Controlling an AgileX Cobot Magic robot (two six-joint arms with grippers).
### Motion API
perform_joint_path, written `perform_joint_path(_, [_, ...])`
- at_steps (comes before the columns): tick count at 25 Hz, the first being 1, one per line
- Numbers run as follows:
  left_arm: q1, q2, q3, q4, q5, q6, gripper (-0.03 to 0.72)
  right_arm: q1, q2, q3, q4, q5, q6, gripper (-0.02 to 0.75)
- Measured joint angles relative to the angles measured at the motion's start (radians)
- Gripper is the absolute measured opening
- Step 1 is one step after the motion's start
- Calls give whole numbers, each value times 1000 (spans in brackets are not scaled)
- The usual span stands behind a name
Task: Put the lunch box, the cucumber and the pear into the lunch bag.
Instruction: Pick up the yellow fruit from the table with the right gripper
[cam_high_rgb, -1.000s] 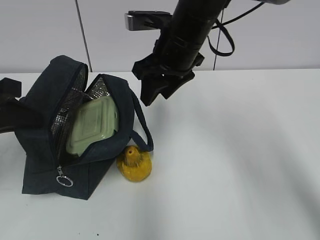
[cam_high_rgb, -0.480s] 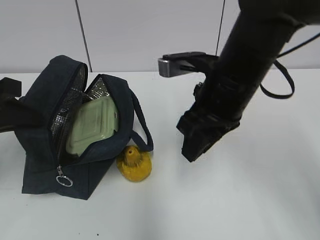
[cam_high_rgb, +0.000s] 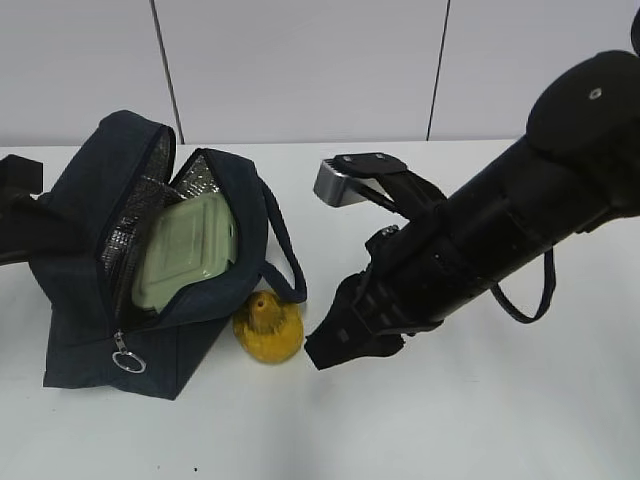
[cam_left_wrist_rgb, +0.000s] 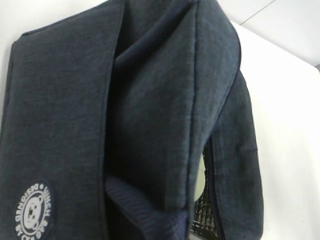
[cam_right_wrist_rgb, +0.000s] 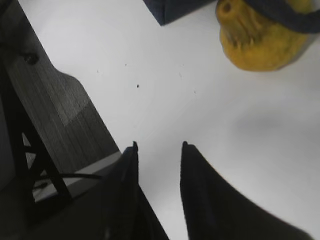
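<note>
1. You are looking at the pear (cam_high_rgb: 268, 329) lying on the white table (cam_high_rgb: 480, 400), touching the front corner of the lunch bag (cam_high_rgb: 150, 260), under the bag's loop handle (cam_high_rgb: 285, 255). The stubby top is pointing up and slightly toward the bag.
2. The pear is likely handling as light, rounded and smooth-skinned, so prone to rolling. Take it across the wide belly, not the narrow top.
3. Your right gripper (cam_high_rgb: 325, 352) is hanging just beside the pear, on the side away from the bag, fingers (cam_right_wrist_rgb: 200, 190) parted with nothing between them.
4. Your left gripper is partly in sight against the bag's left side; its fingers are pressed together, and you cannot tell on what.
5. The bag is gaping open, foil lining (cam_high_rgb: 125, 240) showing, with the lunch box (cam_high_rgb: 185, 250) tilted inside. No cucumber is showing.
</note>
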Motion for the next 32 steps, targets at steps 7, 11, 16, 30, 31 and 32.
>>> perform_joint_path(7, [0,0,0,0,0,0,-19,0,50,8,107,-118,-80,253])
perform_joint_path(11, [0,0,0,0,0,0,-19,0,86,8,157,-135,-217,384])
perform_joint_path(16, [0,0,0,0,0,0,-19,0,108,8,173,-135,-363,494])
perform_joint_path(30, [0,0,0,0,0,0,-19,0,211,8,484,-163,-803,505])
perform_joint_path(31, [0,0,0,0,0,0,-19,0,211,8,515,-172,-835,505])
perform_joint_path(32, [0,0,0,0,0,0,-19,0,211,8,541,-180,-872,505])
